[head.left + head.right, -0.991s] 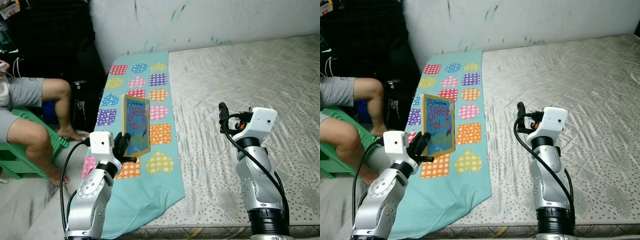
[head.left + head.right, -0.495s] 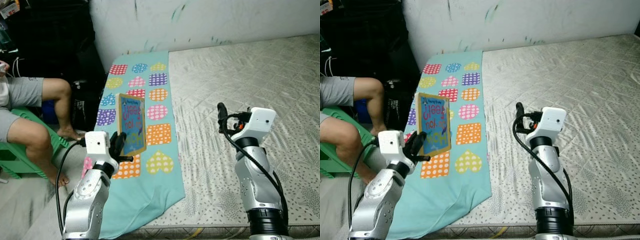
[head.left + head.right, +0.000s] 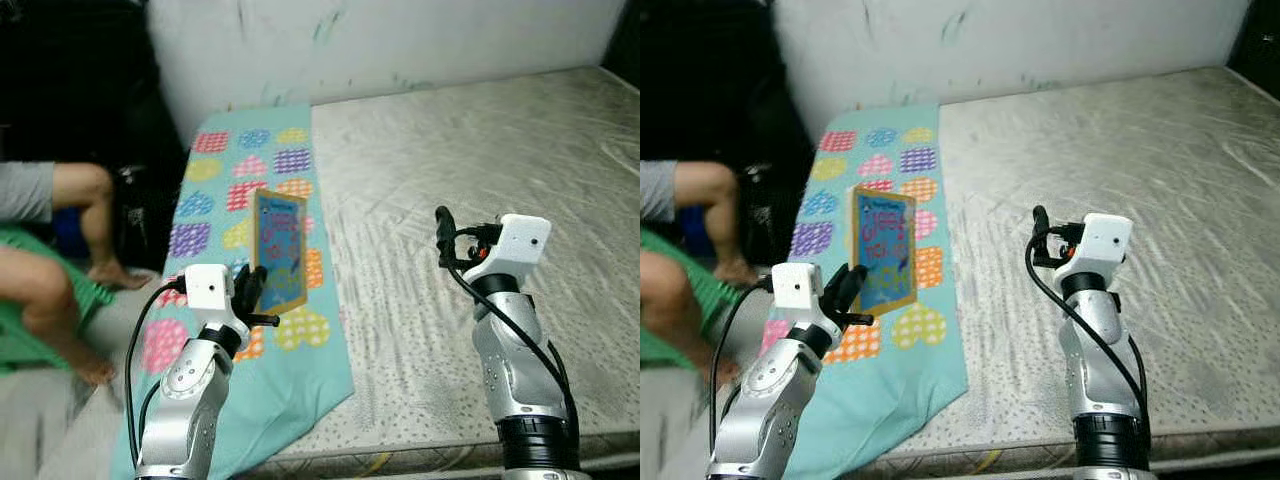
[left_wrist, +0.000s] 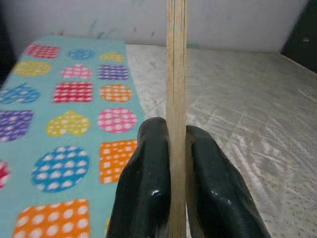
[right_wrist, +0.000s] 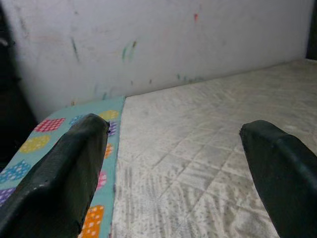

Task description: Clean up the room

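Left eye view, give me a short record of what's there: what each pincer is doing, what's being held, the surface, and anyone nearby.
left pincer: shut on the book's left edge, raised above the blanket
held item: book, thin, colourful cover, upright
right pincer: open, holding nothing, raised over the mattress
surface: grey quilted mattress
covering: teal blanket with dotted hearts and squares, along the mattress's left side
person: bare legs at the robot's left, beside the bed
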